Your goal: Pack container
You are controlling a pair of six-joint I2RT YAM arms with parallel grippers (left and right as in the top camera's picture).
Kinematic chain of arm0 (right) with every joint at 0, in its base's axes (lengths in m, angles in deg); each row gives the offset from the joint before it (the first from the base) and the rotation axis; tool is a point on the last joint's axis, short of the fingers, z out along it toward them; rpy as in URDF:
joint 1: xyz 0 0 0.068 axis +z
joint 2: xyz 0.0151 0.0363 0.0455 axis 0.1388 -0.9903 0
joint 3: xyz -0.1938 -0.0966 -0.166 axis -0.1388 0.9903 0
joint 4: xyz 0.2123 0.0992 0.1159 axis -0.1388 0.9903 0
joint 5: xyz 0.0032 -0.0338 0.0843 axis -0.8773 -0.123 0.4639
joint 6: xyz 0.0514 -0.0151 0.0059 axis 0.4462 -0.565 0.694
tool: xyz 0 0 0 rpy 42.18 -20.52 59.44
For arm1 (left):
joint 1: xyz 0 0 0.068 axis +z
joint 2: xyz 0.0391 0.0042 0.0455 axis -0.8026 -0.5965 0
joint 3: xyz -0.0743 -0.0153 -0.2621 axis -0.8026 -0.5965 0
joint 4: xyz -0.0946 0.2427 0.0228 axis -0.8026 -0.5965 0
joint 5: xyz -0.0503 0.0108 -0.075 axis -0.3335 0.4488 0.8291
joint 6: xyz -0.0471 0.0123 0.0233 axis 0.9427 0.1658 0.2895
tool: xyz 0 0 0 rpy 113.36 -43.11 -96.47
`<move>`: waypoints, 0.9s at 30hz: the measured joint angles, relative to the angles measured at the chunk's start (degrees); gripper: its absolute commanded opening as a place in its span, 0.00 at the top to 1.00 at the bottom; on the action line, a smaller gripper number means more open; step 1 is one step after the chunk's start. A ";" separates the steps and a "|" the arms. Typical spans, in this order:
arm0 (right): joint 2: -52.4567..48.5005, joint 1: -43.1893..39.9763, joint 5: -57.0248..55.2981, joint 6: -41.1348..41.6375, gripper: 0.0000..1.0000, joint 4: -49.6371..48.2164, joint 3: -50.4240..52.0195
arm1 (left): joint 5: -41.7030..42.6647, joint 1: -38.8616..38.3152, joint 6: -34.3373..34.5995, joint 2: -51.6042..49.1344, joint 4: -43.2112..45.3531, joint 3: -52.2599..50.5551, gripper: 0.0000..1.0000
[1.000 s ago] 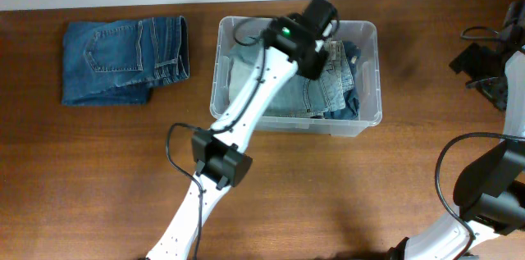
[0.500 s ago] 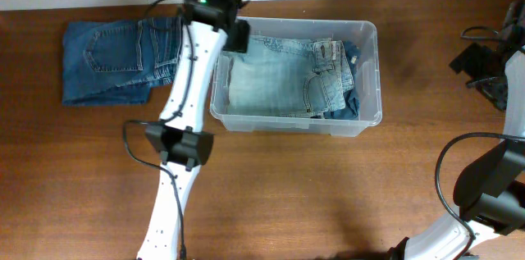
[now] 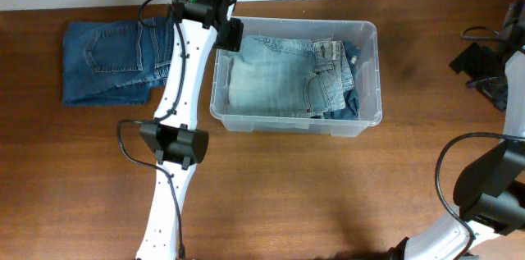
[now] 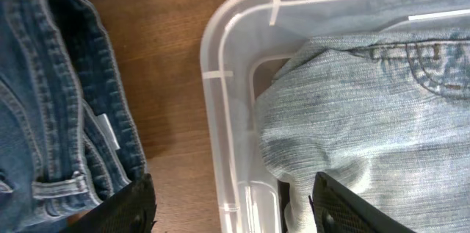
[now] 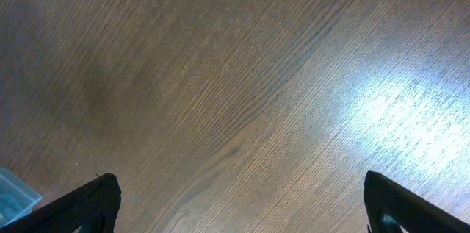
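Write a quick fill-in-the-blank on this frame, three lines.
The light jeans lie ____ the container.
In the overhead view, the dark jeans on the table lie to the container's ____.
The left gripper is open and holds ____.
Missing: inside; left; nothing.
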 measured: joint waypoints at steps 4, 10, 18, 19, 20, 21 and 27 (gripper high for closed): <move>0.00 0.00 0.00 0.00 0.02 0.00 0.00 | 0.83 0.00 0.09 -0.44 0.02 -0.26 0.47; 0.00 0.00 0.00 0.00 0.02 0.00 0.00 | 1.33 0.00 -0.57 -2.60 0.02 -0.44 0.65; 0.00 0.00 0.00 0.00 0.02 0.00 0.00 | 1.31 0.00 -0.52 -3.06 0.24 -0.63 0.77; 0.00 0.00 0.00 0.02 0.02 0.00 0.00 | 1.07 0.04 -0.72 -3.10 0.22 -0.63 0.79; 0.00 0.00 0.00 0.02 0.02 0.00 0.00 | 1.07 0.17 -0.72 -3.10 0.24 -0.63 0.80; 0.00 0.00 0.00 0.02 0.02 0.00 0.00 | 1.11 0.31 -0.68 -3.10 0.24 -0.63 0.83; 0.00 0.00 0.00 0.02 0.02 0.00 0.00 | 2.01 1.11 1.90 -3.34 0.70 -0.63 0.99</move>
